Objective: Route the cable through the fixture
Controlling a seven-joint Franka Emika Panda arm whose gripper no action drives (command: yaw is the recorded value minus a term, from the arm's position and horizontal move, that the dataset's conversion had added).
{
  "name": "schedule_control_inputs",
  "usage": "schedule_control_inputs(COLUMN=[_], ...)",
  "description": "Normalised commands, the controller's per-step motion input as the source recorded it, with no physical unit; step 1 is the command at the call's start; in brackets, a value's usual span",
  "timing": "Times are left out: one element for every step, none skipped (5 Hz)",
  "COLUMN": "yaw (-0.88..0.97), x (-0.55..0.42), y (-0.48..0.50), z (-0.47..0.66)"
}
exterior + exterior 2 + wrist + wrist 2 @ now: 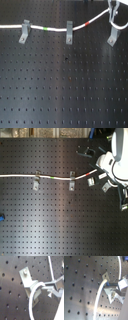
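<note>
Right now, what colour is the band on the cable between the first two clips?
Green; the band on the cable shows best in the first exterior view.

I see a black perforated board [50,223] filling both exterior views, its holes in even rows, with a pale strip [45,132] along the second exterior view's top edge.

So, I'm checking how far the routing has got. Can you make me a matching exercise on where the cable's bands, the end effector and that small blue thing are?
Things:
1. green band
2. red band
3. end effector
4. blue object

Places:
A. between the middle bracket and the right bracket, first exterior view
B. at the second exterior view's left edge
C. between the left bracket and the middle bracket
D. above the right bracket, gripping the cable

Pairs: 1-C, 2-A, 3-D, 4-B
</note>
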Motion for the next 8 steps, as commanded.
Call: schedule_control_inputs(yaw=[0.0,-0.01,-0.08,-0.07,-0.04,-0.23,-0.47,-0.39], x=[-0.033,0.065,0.016,0.02,0.001,-0.288,-0.153,0.02], y=[-0.06,-0.01,0.033,0.04,0.002,0.134,0.258,0.118], z=[0.0,0.29,0.45,0.45,0.11,-0.38,-0.43,-0.22])
